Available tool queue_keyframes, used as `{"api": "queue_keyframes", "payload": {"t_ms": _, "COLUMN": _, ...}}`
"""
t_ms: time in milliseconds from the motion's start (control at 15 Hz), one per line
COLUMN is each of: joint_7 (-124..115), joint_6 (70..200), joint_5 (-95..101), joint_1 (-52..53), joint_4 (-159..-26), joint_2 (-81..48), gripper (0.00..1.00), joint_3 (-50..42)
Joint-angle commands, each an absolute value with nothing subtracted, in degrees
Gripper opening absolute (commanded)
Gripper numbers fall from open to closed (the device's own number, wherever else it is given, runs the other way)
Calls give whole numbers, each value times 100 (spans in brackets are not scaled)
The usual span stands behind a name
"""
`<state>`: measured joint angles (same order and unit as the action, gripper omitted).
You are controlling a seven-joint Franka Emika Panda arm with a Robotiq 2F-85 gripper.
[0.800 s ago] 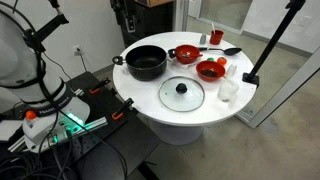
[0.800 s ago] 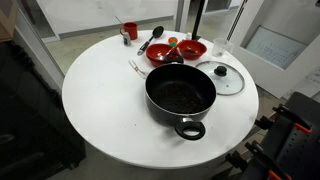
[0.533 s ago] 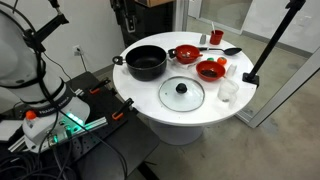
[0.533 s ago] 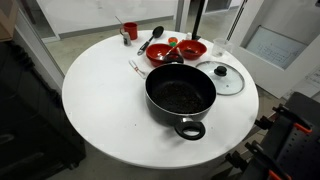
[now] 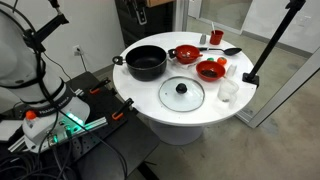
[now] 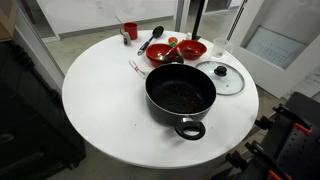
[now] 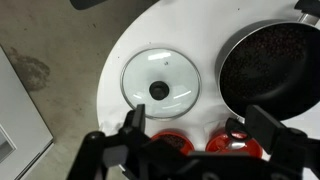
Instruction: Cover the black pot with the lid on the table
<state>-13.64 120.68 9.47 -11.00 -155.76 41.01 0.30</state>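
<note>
- While your gripper (image 7: 200, 128) hangs over the table (image 7: 205, 30), the wrist view shows its jaws spread wide with nothing between them. You can see 2 fingers (image 7: 133, 122) poking in along the bottom of that shot.
- the lid (image 7: 160, 82) is lying flat on the tabletop with its knob up, close to the table's edge. It's just beside the black pot (image 7: 272, 65), with a strip of bare white between them.
- your pot is upright and uncovered, so you can look straight into it.
- in an exterior view, 2 red bowls (image 5: 211, 69) sit further in from the lid, and a red cup (image 5: 216, 37) and a black spoon (image 5: 232, 49) are out by the far edge.
</note>
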Motion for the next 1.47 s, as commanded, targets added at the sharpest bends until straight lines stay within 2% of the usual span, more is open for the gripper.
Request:
{"api": "queue_keyframes", "payload": {"t_ms": 0, "joint_7": -1808, "joint_6": 12764, "joint_5": 1036, "joint_1": -1351, "joint_4": -15449, "joint_2": 3297, "gripper": 100, "joint_3": 47}}
{"api": "queue_keyframes", "payload": {"t_ms": 667, "joint_7": -2532, "joint_6": 13973, "joint_5": 1310, "joint_1": -1717, "joint_4": -14555, "joint_2": 445, "gripper": 100, "joint_3": -280}}
{"api": "queue_keyframes", "payload": {"t_ms": 1400, "joint_7": -3607, "joint_6": 14848, "joint_5": 1163, "joint_1": -1005, "joint_4": -13705, "joint_2": -1473, "gripper": 100, "joint_3": -1085}}
